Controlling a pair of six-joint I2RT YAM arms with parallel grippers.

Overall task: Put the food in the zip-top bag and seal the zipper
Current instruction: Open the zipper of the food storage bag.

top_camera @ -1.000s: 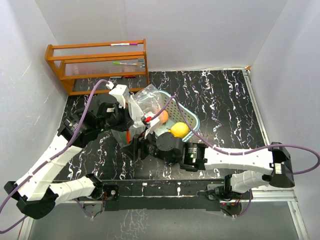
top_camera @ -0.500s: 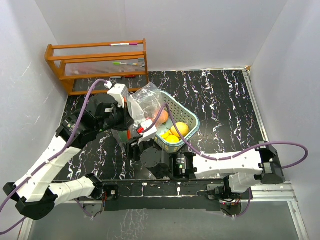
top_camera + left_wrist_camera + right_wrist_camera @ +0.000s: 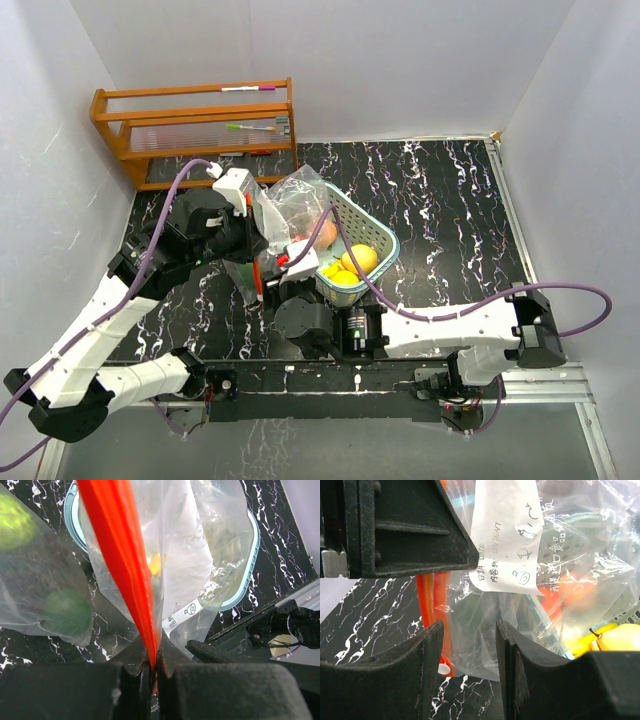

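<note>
Pinching bag (image 3: 300,195) zipper (image 3: 117,555) tight in left gripper (image 3: 154,665), with right gripper (image 3: 469,630) spread just beside it; yellow food (image 3: 360,258) lying in basket (image 3: 390,240); risks sealing fruit out if closed now, or slipping off slick plastic.

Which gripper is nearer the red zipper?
Left gripper: jaws shut on the zipper. Right gripper sits close beside it, jaws open.

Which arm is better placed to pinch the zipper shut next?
Right. The left end effector is shut on the orange zipper strip, holding the bag; the right end effector is free, jaws apart at the bag beside that strip.
</note>
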